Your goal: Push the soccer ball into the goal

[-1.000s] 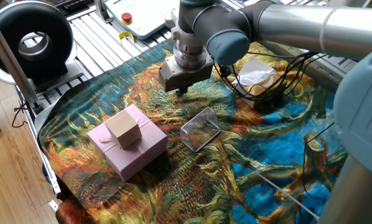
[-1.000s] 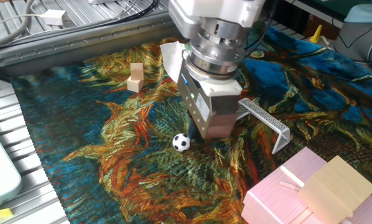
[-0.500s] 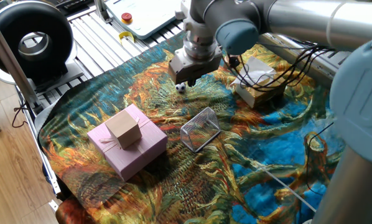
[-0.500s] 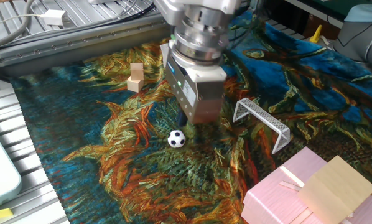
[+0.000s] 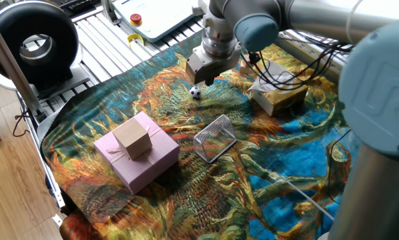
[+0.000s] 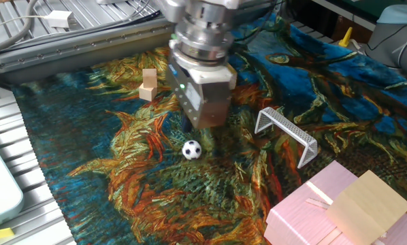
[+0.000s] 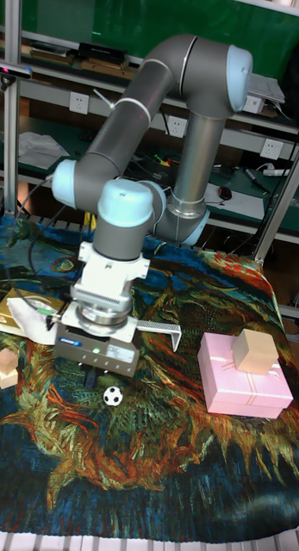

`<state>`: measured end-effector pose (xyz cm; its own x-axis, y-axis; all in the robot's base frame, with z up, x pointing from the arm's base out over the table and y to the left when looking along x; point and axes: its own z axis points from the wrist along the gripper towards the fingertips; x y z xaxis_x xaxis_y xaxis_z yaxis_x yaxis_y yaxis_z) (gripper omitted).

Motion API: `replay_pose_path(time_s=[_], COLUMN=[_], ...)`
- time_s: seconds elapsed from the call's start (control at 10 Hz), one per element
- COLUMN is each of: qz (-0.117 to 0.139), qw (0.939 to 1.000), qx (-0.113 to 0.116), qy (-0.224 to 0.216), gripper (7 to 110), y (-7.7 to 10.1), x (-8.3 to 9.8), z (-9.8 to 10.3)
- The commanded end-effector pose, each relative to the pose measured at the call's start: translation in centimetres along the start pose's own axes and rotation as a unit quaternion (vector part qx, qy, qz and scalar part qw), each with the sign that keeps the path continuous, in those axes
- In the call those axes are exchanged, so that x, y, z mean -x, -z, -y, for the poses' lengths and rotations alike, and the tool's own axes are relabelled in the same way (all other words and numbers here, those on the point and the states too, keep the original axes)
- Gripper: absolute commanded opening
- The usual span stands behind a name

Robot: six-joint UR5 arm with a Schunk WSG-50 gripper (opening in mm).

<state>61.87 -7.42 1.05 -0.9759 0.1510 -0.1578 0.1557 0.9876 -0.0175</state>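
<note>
Above the patterned cloth (image 6: 122, 197), our jaws hung low; they were all but closed, and they held nothing. Just beside them on the cloth lay the ball (image 6: 192, 150), apart from the gripper (image 6: 198, 126). Beyond stood the goal (image 6: 285, 133), well apart from the ball, near the pink box (image 5: 136, 157).

a: what's my bench like? painted-swirl cloth (image 5: 299, 143) over a slatted metal table (image 5: 109, 43), wood floor (image 5: 9, 180) off one side.

b: and behind me, a green wall (image 7: 106, 21) plus shelves (image 7: 46, 73) with white wall sockets (image 7: 77, 102).
</note>
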Motion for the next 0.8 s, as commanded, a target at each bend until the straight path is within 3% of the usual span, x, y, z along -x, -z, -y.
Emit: replay_pose_path(time_s=[0.0, 0.7], qz=[0.003, 0.009], qw=[1.0000, 0.9995], qx=[-0.005, -0.004], qy=[0.006, -0.032], gripper=[7, 7], y=[-0.3, -1.1], x=[2.0, 0.5], z=[0.6, -4.1])
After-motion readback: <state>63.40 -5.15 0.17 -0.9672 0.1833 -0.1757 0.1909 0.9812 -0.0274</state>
